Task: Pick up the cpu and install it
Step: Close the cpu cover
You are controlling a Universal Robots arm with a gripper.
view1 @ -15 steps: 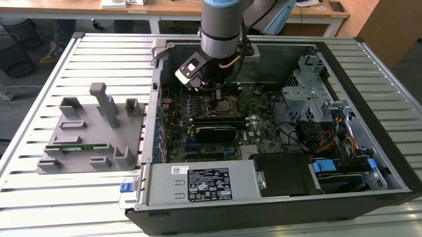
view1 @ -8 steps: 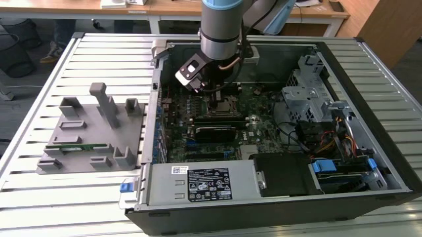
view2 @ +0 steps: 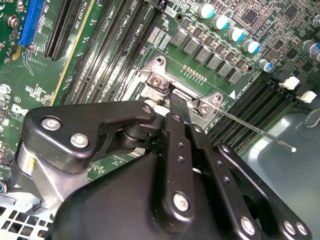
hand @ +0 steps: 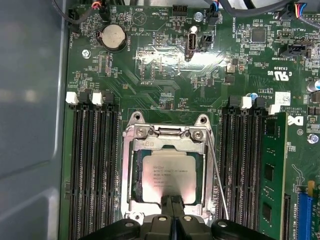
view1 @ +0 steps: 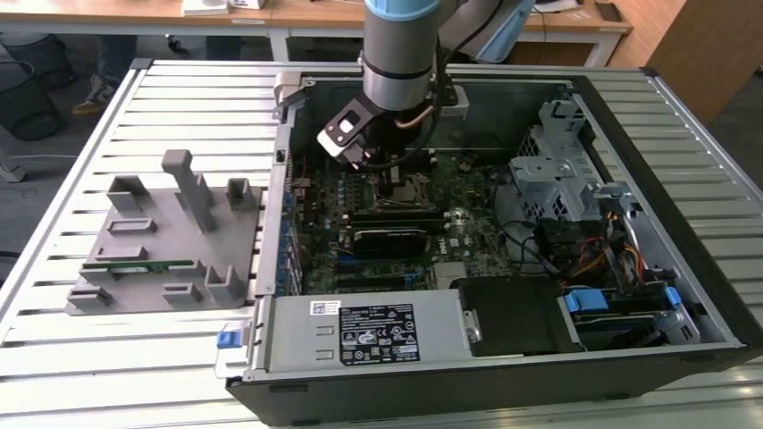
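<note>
A slatted metal tabletop [view1: 191, 98] carries the work, and beyond it in the exterior view stand pale wooden desks [view1: 298, 13] on a grey floor, with a dark mesh bin [view1: 24, 85] toward the exterior view's left. On the tabletop's side toward the exterior view's left sits a grey moulded holder [view1: 155, 241] with a green memory stick [view1: 138, 265] lying in one of its slots. Beside it lies an open computer case [view1: 477, 393], its inside facing up. In the case are a green motherboard [hand: 165, 65], a grey power supply box [view1: 370, 332] at the near edge, a metal drive cage [view1: 560, 170] and a bundle of coloured cables [view1: 596, 259] toward the exterior view's right. The arm [view1: 399, 54] reaches down into the case over the board. In the first wrist view the cpu [hand: 167, 172] lies flat inside the metal-framed socket [hand: 131, 165], between banks of black memory slots [hand: 92, 170], with a thin lever rod [hand: 218, 185] standing out just beside the frame. The end effector [hand: 173, 200] has its two black fingers brought together with no gap between them, gripping nothing, their tips at the cpu's edge; whether they press on it I cannot tell.
</note>
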